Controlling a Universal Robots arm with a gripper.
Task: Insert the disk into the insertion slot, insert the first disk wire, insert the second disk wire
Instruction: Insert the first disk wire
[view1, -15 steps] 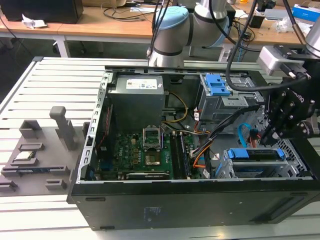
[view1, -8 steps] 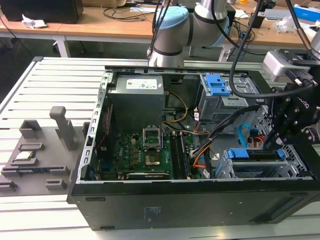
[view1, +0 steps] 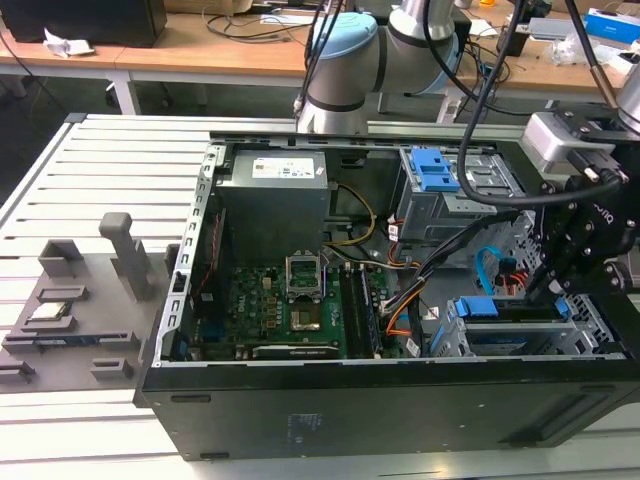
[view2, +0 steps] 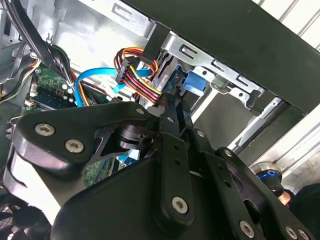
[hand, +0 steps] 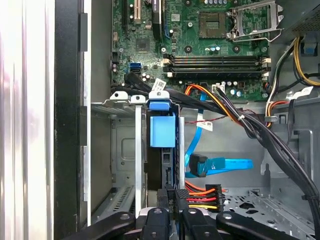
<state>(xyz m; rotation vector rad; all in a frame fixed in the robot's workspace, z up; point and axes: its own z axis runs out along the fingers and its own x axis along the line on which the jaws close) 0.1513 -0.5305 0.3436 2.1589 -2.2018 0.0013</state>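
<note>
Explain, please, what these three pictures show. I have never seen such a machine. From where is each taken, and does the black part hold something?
This is a robot arm working inside an open computer case, which lies on a slatted metal table. The exterior view comes from a camera standing apart from the arm. Both wrist views come from cameras riding on the arm, so they look along its black hand. On the table, at the exterior view's left, lies a grey tray of parts. Inside the case, the disk, in its blue frame, sits in the insertion slot, a metal cage. The hand is low beside it, close to a plug with coloured wires and a blue cable. Whether it grips anything, I cannot tell.
</note>
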